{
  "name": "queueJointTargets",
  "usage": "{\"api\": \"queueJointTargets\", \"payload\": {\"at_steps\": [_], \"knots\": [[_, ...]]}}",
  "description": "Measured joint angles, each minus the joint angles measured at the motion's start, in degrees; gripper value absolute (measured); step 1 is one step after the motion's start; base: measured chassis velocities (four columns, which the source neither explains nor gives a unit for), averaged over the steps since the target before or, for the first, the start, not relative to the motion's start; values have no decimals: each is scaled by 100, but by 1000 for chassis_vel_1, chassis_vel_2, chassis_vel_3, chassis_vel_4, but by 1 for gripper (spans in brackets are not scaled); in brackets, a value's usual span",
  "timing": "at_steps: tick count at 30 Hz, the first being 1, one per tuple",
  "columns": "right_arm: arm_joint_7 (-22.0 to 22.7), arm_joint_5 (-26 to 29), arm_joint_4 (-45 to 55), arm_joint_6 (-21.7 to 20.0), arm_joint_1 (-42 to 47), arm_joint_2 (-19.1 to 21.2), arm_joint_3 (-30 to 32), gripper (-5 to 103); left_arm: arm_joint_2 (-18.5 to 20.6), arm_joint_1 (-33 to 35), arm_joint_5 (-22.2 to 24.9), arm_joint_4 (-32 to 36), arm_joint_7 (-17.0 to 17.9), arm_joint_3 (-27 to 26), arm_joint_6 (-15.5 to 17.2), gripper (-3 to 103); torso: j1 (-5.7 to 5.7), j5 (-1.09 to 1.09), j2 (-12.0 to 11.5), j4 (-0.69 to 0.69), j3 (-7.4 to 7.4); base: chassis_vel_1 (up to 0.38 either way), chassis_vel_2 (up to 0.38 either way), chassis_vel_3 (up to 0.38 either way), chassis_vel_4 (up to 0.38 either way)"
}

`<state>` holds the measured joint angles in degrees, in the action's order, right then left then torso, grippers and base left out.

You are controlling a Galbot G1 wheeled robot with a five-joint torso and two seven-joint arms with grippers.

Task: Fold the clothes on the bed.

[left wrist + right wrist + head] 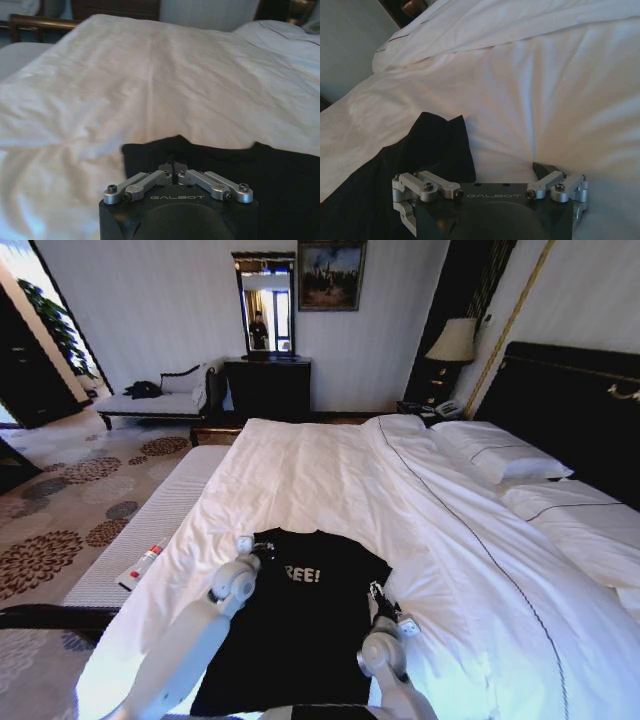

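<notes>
The clothes are one black T-shirt (300, 625) with white lettering, lying flat on the white duvet of the bed (330, 475), near its front edge. My left gripper (262, 551) is at the shirt's left shoulder corner. In the left wrist view, the left gripper (172, 168) is shut, its fingertips pinched together in the black cloth (280, 175) at the shirt's edge. My right gripper (381, 594) hovers at the right sleeve. The right wrist view shows the right gripper (492, 172) open, with the sleeve (437, 137) just ahead and to one side.
White pillows (500, 453) and a dark headboard (570, 400) lie at the right. A pale bench (165, 515) runs along the bed's left side, and a small red-and-white object (143, 563) lies on it. A chaise (160, 398) and a dark dresser (268, 387) stand by the far wall.
</notes>
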<state>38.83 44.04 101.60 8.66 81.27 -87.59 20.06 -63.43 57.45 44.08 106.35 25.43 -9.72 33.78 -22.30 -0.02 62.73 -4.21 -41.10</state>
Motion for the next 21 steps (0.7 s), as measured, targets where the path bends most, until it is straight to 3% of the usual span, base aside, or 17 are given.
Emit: {"api": "queueJointTargets", "payload": {"at_steps": [11, 21], "knots": [[18, -56, 121, -4, 79, 72, -102, 100, -21, -119, -403, -847, -293, -538, -481, 0, 0, 2, 0, 1, -1, 0, 0, 0, 0], [37, 49, 217, -15, 87, 204, -111, 100, 184, -116, -589, -1189, -478, -900, -744, 0, 0, 3, 0, 0, -1, 0, 0, 0, 0]]}}
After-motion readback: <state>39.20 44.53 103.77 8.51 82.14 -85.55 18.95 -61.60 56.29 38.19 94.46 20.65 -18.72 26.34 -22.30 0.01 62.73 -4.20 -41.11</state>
